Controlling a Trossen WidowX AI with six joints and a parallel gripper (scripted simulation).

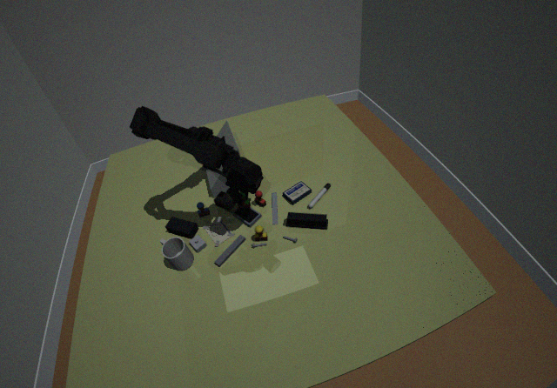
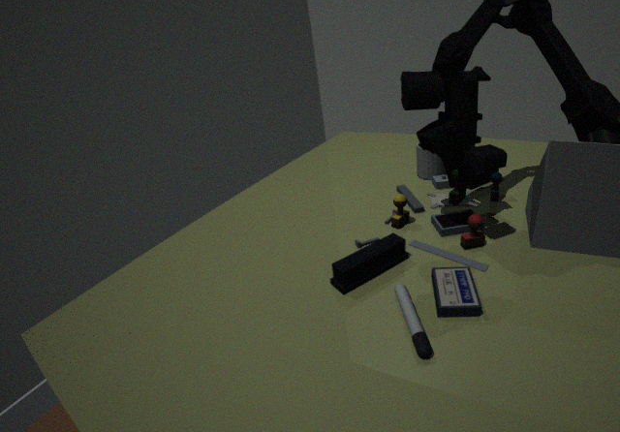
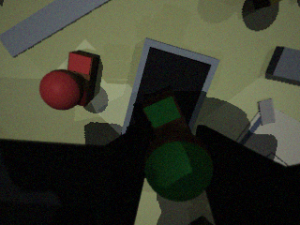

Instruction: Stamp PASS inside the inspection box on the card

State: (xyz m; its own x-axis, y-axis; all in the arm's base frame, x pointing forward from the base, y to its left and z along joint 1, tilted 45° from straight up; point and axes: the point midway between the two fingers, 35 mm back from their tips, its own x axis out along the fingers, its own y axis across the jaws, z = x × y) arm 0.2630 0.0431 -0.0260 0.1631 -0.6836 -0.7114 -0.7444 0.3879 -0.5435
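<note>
The black claw grips the green-knobbed stamp, barely parted around it. Below (contact unclear) lies the grey-rimmed black ink pad, its long axis running forward from the claw.

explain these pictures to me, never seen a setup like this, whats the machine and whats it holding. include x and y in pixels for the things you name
The black machine is a robot arm with one gripper (image 2: pixel 461 195). The top picture looks down from above, the exterior one from beside the bench, and the wrist one from the arm itself, past its fingers. The gripper is shut on a green-topped stamp (image 2: pixel 454 172) (image 3: pixel 179 171), near an open ink pad (image 1: pixel 255 220) (image 2: pixel 440 228) (image 3: pixel 141 75). Around it are stamps with red, yellow and blue knobs, a card (image 1: pixel 223 238) (image 3: pixel 291 141), a mug (image 1: pixel 182 257), a marker (image 1: pixel 318 196) (image 2: pixel 409 312) and a boxed staple pack or similar (image 1: pixel 297 192) (image 2: pixel 455 292).
</note>
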